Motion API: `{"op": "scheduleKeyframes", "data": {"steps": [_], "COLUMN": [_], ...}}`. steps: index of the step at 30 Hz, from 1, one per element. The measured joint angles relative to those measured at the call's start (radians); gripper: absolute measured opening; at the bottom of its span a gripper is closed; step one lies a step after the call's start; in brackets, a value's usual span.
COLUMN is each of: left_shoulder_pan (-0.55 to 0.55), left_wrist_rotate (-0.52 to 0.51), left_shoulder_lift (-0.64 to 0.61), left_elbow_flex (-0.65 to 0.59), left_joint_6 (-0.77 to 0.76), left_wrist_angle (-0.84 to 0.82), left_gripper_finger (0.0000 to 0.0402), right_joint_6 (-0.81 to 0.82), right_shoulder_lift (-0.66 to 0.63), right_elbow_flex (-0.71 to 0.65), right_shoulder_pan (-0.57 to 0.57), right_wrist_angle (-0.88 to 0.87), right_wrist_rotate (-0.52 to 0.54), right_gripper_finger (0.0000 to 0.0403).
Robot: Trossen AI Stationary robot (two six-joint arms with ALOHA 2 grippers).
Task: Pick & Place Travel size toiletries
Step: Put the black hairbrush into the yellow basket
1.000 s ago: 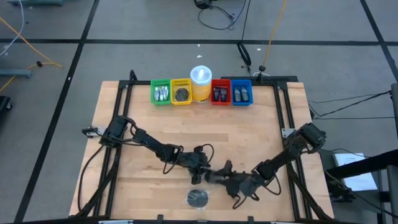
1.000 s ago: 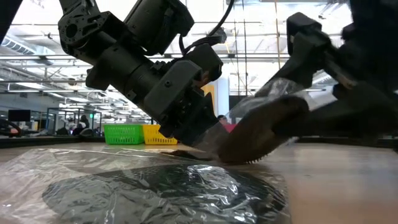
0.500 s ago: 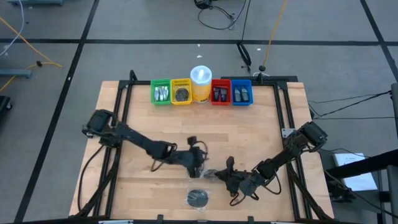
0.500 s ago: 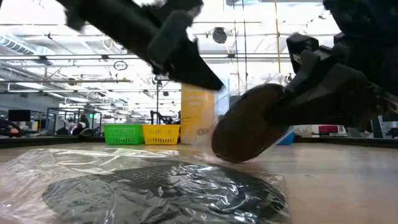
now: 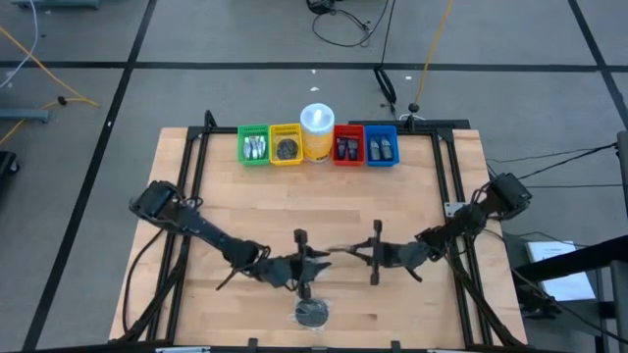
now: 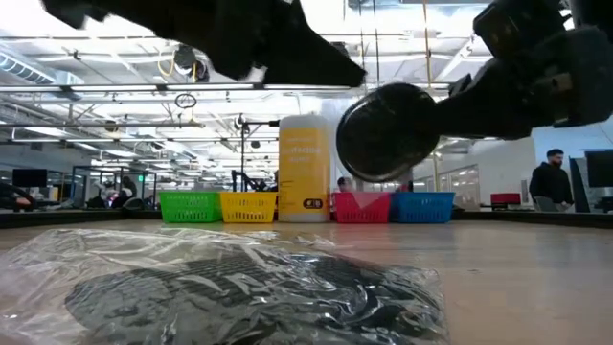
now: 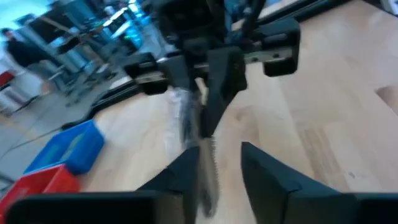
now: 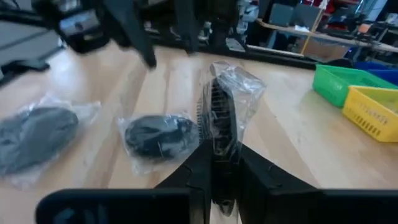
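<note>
A dark round disc in clear wrap (image 8: pixel 219 112) hangs in the air over the table's near middle (image 6: pixel 388 129), with my right gripper (image 8: pixel 219 157) shut on it. My left gripper (image 7: pixel 221 171) faces it from the left (image 5: pixel 310 261) with a gap between its fingers, and the wrap's far edge (image 7: pixel 204 168) reaches in beside one finger. Two more wrapped discs (image 8: pixel 155 134) (image 8: pixel 37 134) lie flat on the table, one near the front edge (image 5: pixel 312 312). My right gripper pinches the wrapped disc by its two flat faces at the rim nearest the gripper (image 8: pixel 217 146), through the wrap. The fingers come level from the table's right. The disc stands on edge, lifted clear of the table. My left gripper may touch the wrap's edge; I cannot tell.
Along the far edge stand a green bin (image 5: pixel 253 147), a yellow bin (image 5: pixel 286 147), a white container with a yellow base (image 5: pixel 317 132), a red bin (image 5: pixel 347 147) and a blue bin (image 5: pixel 381 147). Bare wood lies between them and the arms.
The disc leaned with its lower edge on the table; it has been lifted clear and stands upright in my right gripper. That gripper has gone up and toward the far edge. My left gripper has risen off the table and stays at the disc's left.
</note>
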Motion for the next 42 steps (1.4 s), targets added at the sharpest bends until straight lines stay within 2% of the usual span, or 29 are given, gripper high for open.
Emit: {"op": "scheduleKeyframes", "data": {"steps": [3,5,7,9,11,14,16,19,25,31,33,36,38,42], "left_shoulder_pan": [0.049,0.083,0.117,0.146,0.170,0.179,0.179,0.177,0.191,0.194,0.187,0.171,0.161,0.163], "left_wrist_rotate": [0.072,0.079,0.114,0.200,0.290,0.305,0.305,0.307,0.319,0.328,0.290,0.200,0.096,-0.137], "left_shoulder_lift": [0.016,0.016,0.020,0.021,0.030,0.036,0.034,0.034,0.034,0.034,0.012,-0.063,-0.135,-0.291], "left_elbow_flex": [0.000,0.000,0.000,0.000,0.000,0.000,0.000,0.000,0.000,0.001,0.001,0.001,0.001,0.002], "left_joint_6": [0.022,0.006,-0.060,-0.128,-0.166,-0.188,-0.192,-0.215,-0.253,-0.268,-0.282,-0.315,-0.358,-0.517], "left_wrist_angle": [0.048,0.049,0.058,0.053,0.061,0.058,0.059,0.060,0.048,0.026,-0.024,-0.149,-0.286,-0.621], "left_gripper_finger": [0.0165,0.0205,0.0244,0.0275,0.0293,0.0296,0.0282,0.0240,0.0126,0.0021,0.0012,0.0022,0.0022,0.0008], "right_joint_6": [0.009,0.009,0.010,0.009,0.008,0.007,0.007,0.006,0.002,-0.018,-0.044,-0.040,-0.021,-0.032], "right_shoulder_lift": [0.001,0.002,0.001,0.002,0.002,0.002,0.002,0.002,0.002,0.002,0.002,-0.002,-0.004,-0.004], "right_elbow_flex": [-0.008,-0.008,-0.007,-0.007,-0.007,-0.007,-0.007,-0.007,-0.007,-0.007,-0.007,-0.006,-0.006,-0.006], "right_shoulder_pan": [-0.006,-0.006,-0.005,-0.005,-0.006,-0.006,-0.006,-0.006,-0.006,-0.006,-0.005,0.011,0.018,0.024], "right_wrist_angle": [-0.002,-0.008,-0.014,-0.016,-0.014,-0.013,-0.007,-0.007,-0.007,-0.008,-0.010,-0.007,-0.008,-0.017], "right_wrist_rotate": [-0.002,-0.003,-0.002,-0.002,-0.002,0.000,0.000,0.000,0.002,0.004,0.005,0.035,0.080,0.075], "right_gripper_finger": [0.0042,0.0037,0.0030,0.0026,0.0026,0.0037,0.0042,0.0040,0.0036,0.0057,0.0073,0.0110,0.0136,0.0175]}}
